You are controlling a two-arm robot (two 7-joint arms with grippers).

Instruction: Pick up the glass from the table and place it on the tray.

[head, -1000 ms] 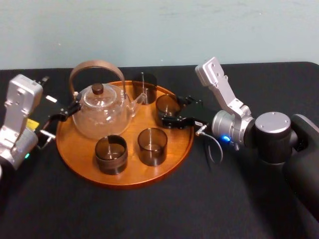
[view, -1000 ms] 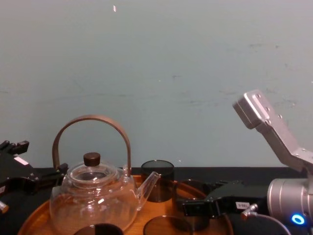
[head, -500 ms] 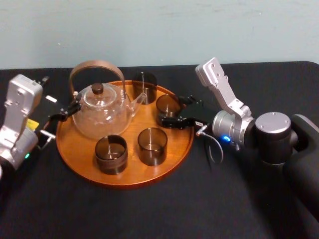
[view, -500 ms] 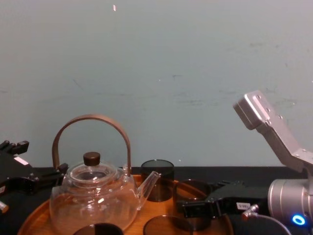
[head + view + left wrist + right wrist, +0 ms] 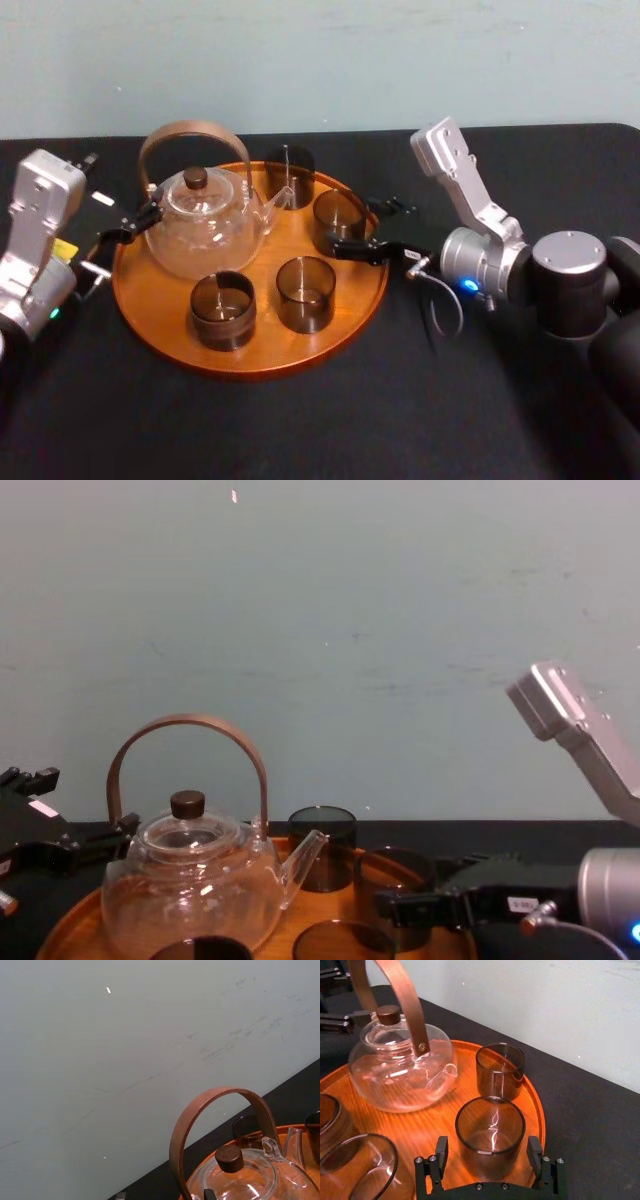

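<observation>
The glass [image 5: 490,1130], a smoky short tumbler, stands upright on the right side of the round wooden tray [image 5: 250,365], also seen as the glass [image 5: 338,220]. My right gripper [image 5: 488,1154] is open, one finger on each side of the glass's near part, with a small gap on both sides. In the head view the right gripper [image 5: 357,226] reaches in from the right, over the tray's rim. My left gripper [image 5: 125,225] rests at the tray's left edge, beside the teapot's handle. The black table [image 5: 300,430] lies under everything.
A glass teapot [image 5: 205,230] with a brown hoop handle sits on the tray's left half. Three more smoky glasses stand on the tray: one at the back [image 5: 290,175] and two at the front [image 5: 305,293], [image 5: 222,310]. A pale wall rises behind the table.
My right gripper has opened off the glass and the arm has drawn back a little to the right. The glass stays standing on the tray. The left arm has not moved.
</observation>
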